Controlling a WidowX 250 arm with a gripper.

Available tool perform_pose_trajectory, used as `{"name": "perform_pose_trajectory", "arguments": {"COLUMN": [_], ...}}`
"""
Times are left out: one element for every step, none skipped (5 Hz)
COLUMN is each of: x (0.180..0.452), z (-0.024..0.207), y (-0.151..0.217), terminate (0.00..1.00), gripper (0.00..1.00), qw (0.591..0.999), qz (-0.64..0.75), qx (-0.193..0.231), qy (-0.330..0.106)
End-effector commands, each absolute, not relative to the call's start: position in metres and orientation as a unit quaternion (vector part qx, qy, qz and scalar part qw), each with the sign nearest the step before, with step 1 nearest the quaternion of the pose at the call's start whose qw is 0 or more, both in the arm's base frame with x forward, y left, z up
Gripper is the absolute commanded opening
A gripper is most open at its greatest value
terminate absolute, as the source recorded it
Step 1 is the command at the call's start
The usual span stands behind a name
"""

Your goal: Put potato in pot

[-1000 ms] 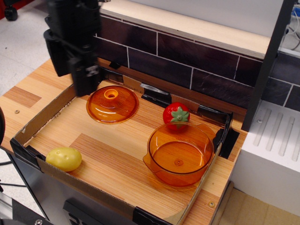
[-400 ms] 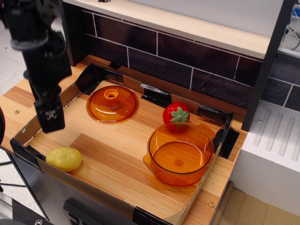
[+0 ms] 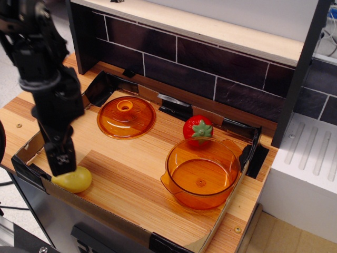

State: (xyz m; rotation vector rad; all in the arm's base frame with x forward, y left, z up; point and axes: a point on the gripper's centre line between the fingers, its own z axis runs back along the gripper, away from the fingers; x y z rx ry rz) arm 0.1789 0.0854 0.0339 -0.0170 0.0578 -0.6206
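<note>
Tabletop (image 3: 131,174): you see a wood-grain surface edged by a low cardboard rim, with a dark tiled wall behind it; the pot serves as your landmark for everything below.
Arm: the black arm comes down from the upper left of the view, far to the left of the pot, and reaches to the front-left corner of the tabletop.
Pot (image 3: 201,174): you have the clear orange pot standing upright and open at the right side of the tabletop, close to the right rim, with nothing inside it.
Lid (image 3: 126,116): the flat orange lid with its central knob lies to the left of the pot and farther back, well apart from it.
Strawberry (image 3: 197,129): the red strawberry with green leaves sits just behind the pot, close to its back rim.
Potato (image 3: 76,181): your pale-yellow potato lies far left of the pot, by the front-left rim of the tabletop, partly covered by the gripper.
Gripper (image 3: 62,164): its tip is at the upper left of the potato and overlaps it; you cannot tell from this view how wide the jaws stand or whether they have hold of the potato.
</note>
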Motion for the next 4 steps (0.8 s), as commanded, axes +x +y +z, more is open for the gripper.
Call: {"name": "perform_pose_trajectory", "arguments": {"x": [0.185,0.183,0.185,0.188], "z": [0.015,0.008,0.003,0.002], "y": [0.084,0.081,0.083,0.084], "terminate": [0.0,0.0,0.0,0.0], "gripper": [1.0,1.0,1.0,0.0], "qw": [0.952,0.953,0.953,0.954], "qz": [-0.304,-0.304,-0.301,-0.299], "qx": [0.011,0.013,0.019,0.012], "qy": [0.018,0.015,0.014,0.017]}}
